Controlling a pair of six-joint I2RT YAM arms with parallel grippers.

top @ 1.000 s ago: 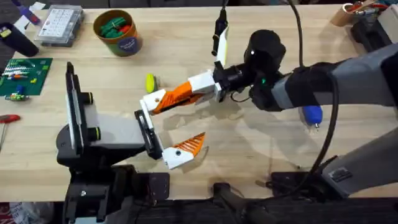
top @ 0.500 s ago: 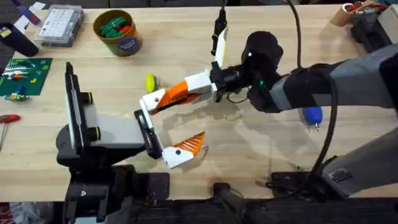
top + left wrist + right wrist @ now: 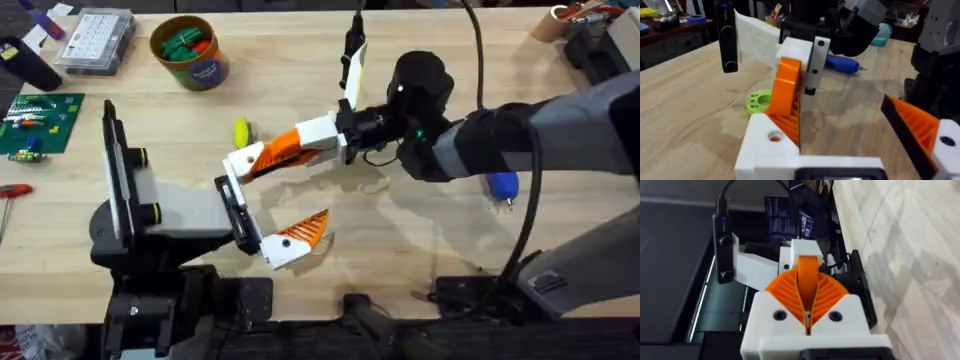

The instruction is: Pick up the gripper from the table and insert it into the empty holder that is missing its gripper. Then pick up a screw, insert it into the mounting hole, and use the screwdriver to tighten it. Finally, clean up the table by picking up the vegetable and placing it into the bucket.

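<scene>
- Right pincer (image 3: 278,155), mine, reaches in from the right across the table's middle. Its white fingers with ribbed orange pads (image 3: 827,292) are clamped on the solid orange gripper finger (image 3: 807,277), which stands between them.
- Table (image 3: 420,250): pale wood, carrying everything listed below.
- Right arm (image 3: 520,130): dark, stretched leftward over the tabletop.
- Stand unit (image 3: 165,215): grey and black, at the lower left. A black bar (image 3: 236,212) crosses its front.
- Left pincer (image 3: 275,200): its two white brackets sit well apart on that bar, so the jaws stand wide.
- Parts box (image 3: 95,40): clear, at the far left corner.
- Circuit board (image 3: 35,120): green, at the left edge.
- Bucket (image 3: 195,62): tan-yellow with a dark blue label, far left of centre. Green and red pieces lie inside.
- Holder (image 3: 240,165): the white bracket at the bar's farther end. The left wrist view shows it (image 3: 767,147) with a round hole on top and the solid orange gripper finger (image 3: 785,95) rising from it, touching.
- Latticed orange finger (image 3: 305,232): on the nearer bracket, pointing right.
- Screwdriver (image 3: 500,185): blue handle, just on the near side of my right arm.
- Yellow-green disc (image 3: 241,132): on the table near the holder, on its far side.
</scene>
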